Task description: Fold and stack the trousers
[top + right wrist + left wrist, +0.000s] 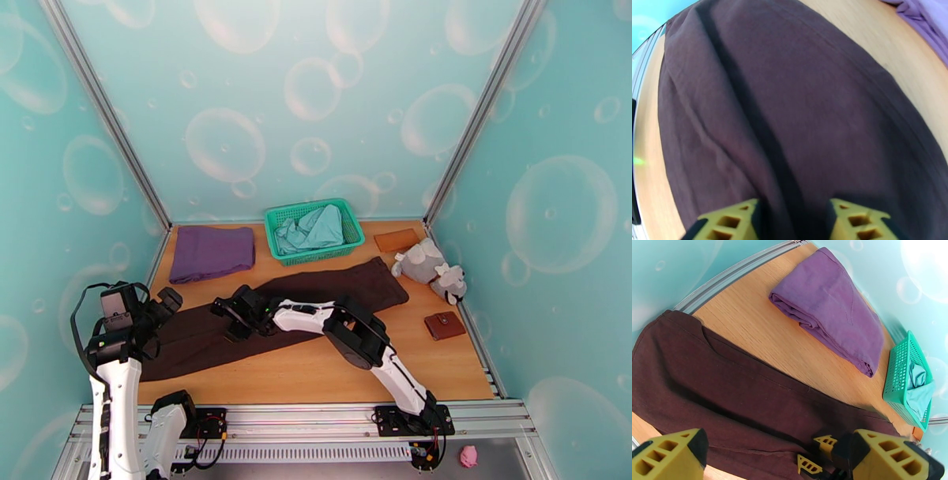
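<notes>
Wooden bench inside bubbly teal walls — long dark brown soft trousers lie flat, slanting from its near left corner toward the far right corner. Over their middle hangs the right tool, spread; the left tool, spread too, is nearer the wider left end.

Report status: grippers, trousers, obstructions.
Left gripper open, over the trousers at their left end. Right gripper open, low over their middle. Trousers lie full length, not stacked. Purple cloth beyond, not touching.
</notes>
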Robot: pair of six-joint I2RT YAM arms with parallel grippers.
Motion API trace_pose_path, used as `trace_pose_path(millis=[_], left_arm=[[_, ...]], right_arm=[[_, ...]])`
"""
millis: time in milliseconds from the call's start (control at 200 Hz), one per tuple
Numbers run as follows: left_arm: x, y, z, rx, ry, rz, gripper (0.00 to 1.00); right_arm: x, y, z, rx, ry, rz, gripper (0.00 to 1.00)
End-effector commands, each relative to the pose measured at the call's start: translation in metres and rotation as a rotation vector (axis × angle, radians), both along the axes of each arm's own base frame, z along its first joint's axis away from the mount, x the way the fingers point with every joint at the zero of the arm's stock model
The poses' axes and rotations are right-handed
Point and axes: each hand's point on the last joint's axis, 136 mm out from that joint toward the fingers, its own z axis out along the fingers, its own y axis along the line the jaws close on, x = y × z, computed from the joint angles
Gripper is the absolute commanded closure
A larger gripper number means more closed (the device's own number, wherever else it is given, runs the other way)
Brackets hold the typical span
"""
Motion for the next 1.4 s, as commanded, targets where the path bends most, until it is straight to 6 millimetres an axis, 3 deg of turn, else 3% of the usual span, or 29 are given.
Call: trace_pose_path(millis=[0, 140, 225, 380, 900, 1010, 1135, 1395], left_arm=[[0.001, 0.006, 0.012, 0.026, -0.056, 0.024, 0.01], [0.004, 0.008, 0.017, 0.029, -0.063, 0.029, 0.01], [0.005, 0.007, 0.015, 0.023, -0.055, 0.022, 0.01], [0.003, 0.005, 0.012, 0.02, -0.061, 0.018, 0.01], [0.008, 0.005, 0.006, 0.006, -0.059, 0.014, 0.01], [0.009, 0.004, 0.005, 0.004, -0.06, 0.012, 0.01], [0.01, 0.005, 0.004, 0.002, -0.062, 0.011, 0.01], [0.012, 0.003, 0.006, -0.001, -0.073, 0.004, 0.0]], right_arm=[[-0.007, 0.011, 0.045, 0.106, -0.126, -0.002, 0.49], [-0.027, 0.016, 0.032, 0.095, -0.142, 0.04, 0.52], [-0.032, 0.018, 0.025, 0.091, -0.144, 0.038, 0.61], [-0.041, 0.016, 0.018, 0.102, -0.173, 0.049, 0.61], [-0.024, 0.015, -0.015, 0.016, -0.174, 0.029, 0.61], [-0.023, 0.015, -0.017, 0.013, -0.171, 0.028, 0.62], [-0.021, 0.014, -0.014, 0.018, -0.167, 0.023, 0.75], [-0.026, 0.015, -0.006, 0.029, -0.168, 0.036, 0.77]])
